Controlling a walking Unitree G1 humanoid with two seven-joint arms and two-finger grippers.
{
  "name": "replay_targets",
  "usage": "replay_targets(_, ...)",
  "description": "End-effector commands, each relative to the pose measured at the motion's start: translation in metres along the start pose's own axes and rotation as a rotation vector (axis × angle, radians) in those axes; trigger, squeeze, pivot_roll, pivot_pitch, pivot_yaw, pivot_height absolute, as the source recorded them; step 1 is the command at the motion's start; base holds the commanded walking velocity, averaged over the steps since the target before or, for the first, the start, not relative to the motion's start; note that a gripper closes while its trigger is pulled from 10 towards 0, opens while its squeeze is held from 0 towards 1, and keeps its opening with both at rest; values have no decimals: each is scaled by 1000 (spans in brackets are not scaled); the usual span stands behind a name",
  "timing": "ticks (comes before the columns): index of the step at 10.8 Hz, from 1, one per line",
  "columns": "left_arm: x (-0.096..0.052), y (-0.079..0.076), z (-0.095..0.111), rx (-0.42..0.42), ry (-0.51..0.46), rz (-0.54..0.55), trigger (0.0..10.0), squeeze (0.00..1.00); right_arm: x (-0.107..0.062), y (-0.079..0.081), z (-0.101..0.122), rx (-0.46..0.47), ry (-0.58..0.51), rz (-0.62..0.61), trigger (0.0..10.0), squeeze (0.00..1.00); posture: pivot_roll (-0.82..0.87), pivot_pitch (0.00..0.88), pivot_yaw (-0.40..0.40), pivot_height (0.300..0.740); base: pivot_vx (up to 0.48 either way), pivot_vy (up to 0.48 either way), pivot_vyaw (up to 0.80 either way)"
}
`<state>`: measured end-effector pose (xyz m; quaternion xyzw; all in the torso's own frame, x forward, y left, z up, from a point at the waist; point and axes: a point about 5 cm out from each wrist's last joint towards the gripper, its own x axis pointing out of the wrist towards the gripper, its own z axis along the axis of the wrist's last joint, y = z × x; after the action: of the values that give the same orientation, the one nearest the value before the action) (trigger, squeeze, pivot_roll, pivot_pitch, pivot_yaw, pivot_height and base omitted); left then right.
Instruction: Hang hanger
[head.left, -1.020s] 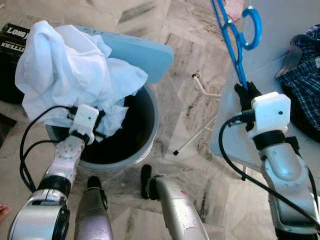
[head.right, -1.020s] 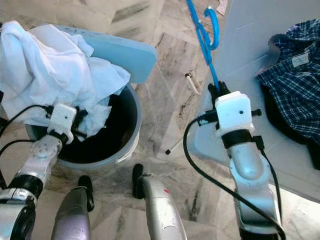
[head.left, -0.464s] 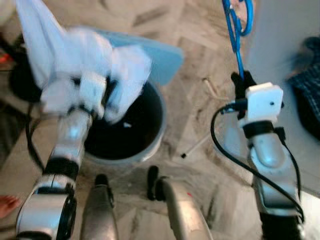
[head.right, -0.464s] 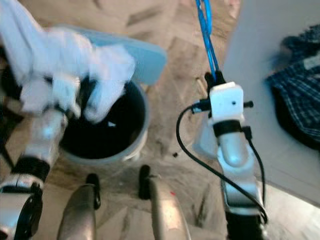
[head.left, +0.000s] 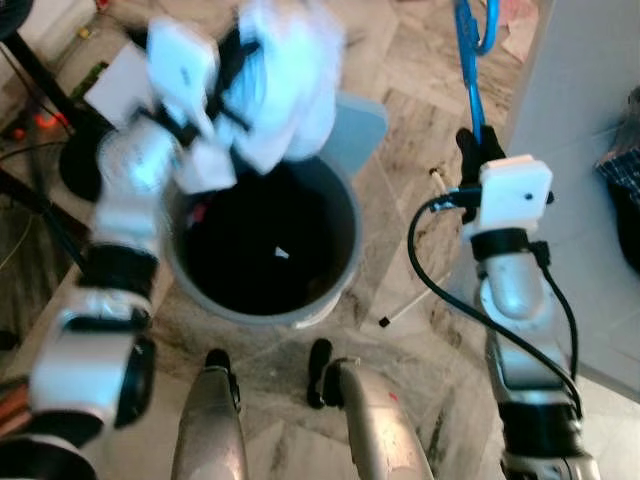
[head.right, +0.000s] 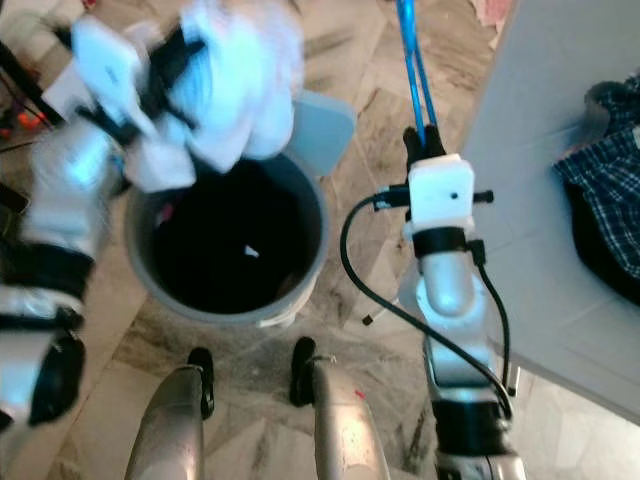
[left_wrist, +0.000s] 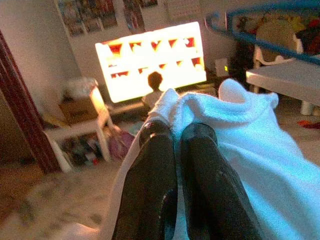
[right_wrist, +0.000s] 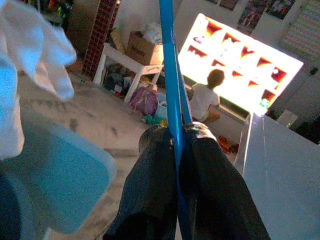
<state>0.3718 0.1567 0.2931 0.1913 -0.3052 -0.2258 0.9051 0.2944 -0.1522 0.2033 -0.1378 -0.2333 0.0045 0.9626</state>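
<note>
While left claw (head.left: 235, 75), pinching white cloth garment (head.left: 285, 85), has lifted it above grey round bucket (head.left: 262, 245), right claw (head.left: 472, 147) stays clamped on blue plastic hanger (head.left: 470, 60); dressing hanger likely next.

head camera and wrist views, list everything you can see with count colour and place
white cloth: 1, white, lifted above the bucket
bucket: 1, grey with dark inside, on the floor at front left
lid: 1, light blue, behind the bucket
hanger: 1, blue, upright beside the table edge
table: 1, pale grey, on the right
plaid garment: 1, blue check, on the table
white rod: 1, white, on the floor by the table
person: 1, white top, seated before a bright screen
left end effector: 1, black, shut on the white cloth
right end effector: 1, black, shut on the hanger
</note>
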Motion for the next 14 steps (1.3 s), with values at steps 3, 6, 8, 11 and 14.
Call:
replay_targets(3, 3, 35, 40, 128, -118, 96, 0, 0, -5, 20, -28, 54, 112, 59, 10000, 0, 95, 244, -74, 740, 0, 0, 0)
replay_targets(6, -35, 73, 26, 267, 40, 331, 0, 0, 2, 26, -32, 63, 90, 75, 10000, 0, 125, 214, -84, 740, 0, 0, 0)
replay_targets(8, -62, 103, 39, 441, 76, 512, 0, 0, 5, 26, -35, 63, 88, 74, 10000, 0, 141, 200, -87, 740, 0, 0, 0)
replay_targets(11, -61, 118, 58, 418, 17, 570, 0, 0, 9, 27, -38, 65, 77, 73, 10000, 0, 153, 191, -84, 740, 0, 0, 0)
replay_targets(14, 16, 89, 103, 311, -242, 377, 0, 0, 10, 27, -44, 41, 82, 35, 10000, 0, 172, 143, -45, 740, 0, 0, 0)
